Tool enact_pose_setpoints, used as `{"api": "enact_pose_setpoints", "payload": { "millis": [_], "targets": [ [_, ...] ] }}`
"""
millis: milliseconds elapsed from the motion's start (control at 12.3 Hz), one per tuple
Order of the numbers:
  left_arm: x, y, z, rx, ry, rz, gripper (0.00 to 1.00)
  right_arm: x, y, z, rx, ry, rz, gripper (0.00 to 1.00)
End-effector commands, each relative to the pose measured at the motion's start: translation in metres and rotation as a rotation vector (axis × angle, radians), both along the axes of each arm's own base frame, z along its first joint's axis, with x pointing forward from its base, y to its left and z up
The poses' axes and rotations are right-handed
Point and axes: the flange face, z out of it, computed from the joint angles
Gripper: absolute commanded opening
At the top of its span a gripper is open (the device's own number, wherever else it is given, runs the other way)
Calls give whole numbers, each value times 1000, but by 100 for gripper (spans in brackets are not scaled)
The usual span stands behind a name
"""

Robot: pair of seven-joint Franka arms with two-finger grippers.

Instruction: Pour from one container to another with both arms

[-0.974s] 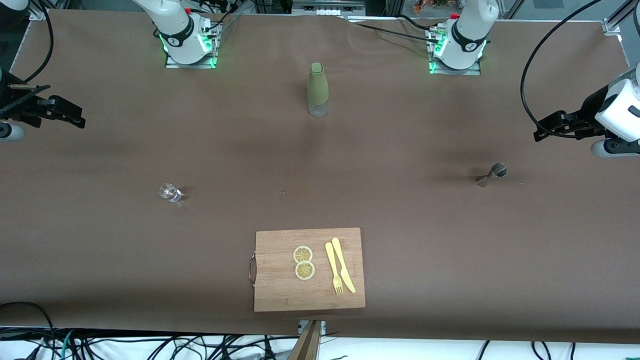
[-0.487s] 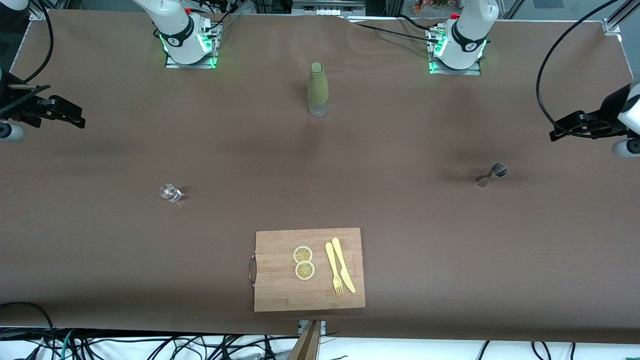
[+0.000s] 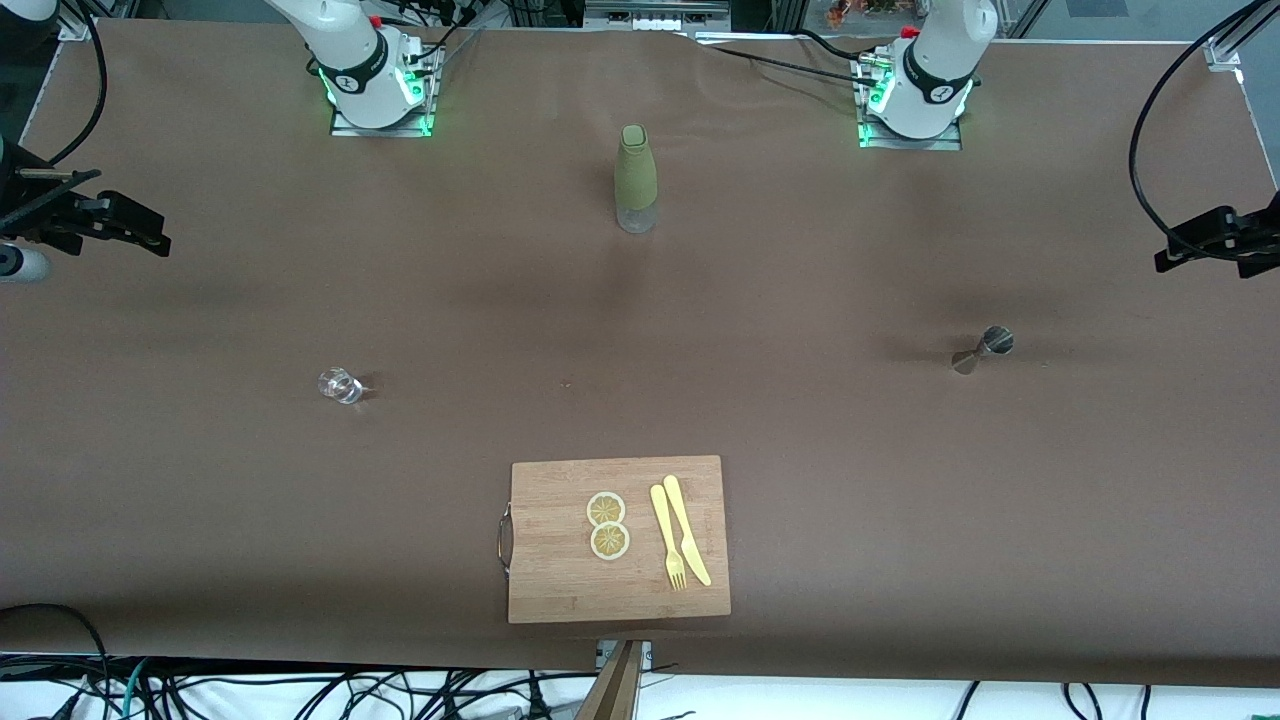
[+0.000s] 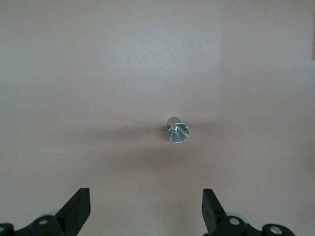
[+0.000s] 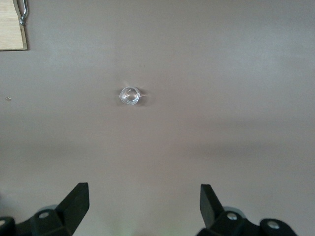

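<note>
The tiny clear glass (image 3: pixel 340 385) stands upright on the brown table toward the right arm's end. In the right wrist view the glass (image 5: pixel 130 96) lies well ahead of my open right gripper (image 5: pixel 142 194), whose fingers hold nothing. In the front view the right gripper (image 3: pixel 150 235) hangs high at the table's edge. The small steel jigger (image 3: pixel 983 349) stands toward the left arm's end. My left gripper (image 4: pixel 146 201) is open and empty, with the jigger (image 4: pixel 177 132) far below it. In the front view the left gripper (image 3: pixel 1175 255) sits at the table's end.
A tall olive-green sleeved bottle (image 3: pixel 636 180) stands mid-table between the two bases. A wooden cutting board (image 3: pixel 560 580) near the front camera carries two lemon slices (image 3: pixel 607 525) and a yellow knife and fork (image 3: pixel 680 545). Its corner (image 5: pixel 12 29) shows in the right wrist view.
The left gripper has drawn back toward the left arm's end of the table, mostly leaving the front view. The right arm, glass and jigger have not moved.
</note>
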Motion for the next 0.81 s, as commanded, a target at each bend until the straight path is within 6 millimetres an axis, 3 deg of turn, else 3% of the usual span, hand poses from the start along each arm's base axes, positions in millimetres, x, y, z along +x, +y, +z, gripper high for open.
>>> {"api": "enact_pose_setpoints", "payload": {
  "millis": [0,568,730],
  "targets": [
    [-6,8,8,-12,-19,-47,100,0,-2,3,18,-5,-5,100],
    [-8,47,-11,-75,-3,-50,100,2,-1,-2,17,4,-6,100],
    [-8,49,-12,-78,-3,-72,100,5,0,-6,18,10,-3,100]
  ]
}}
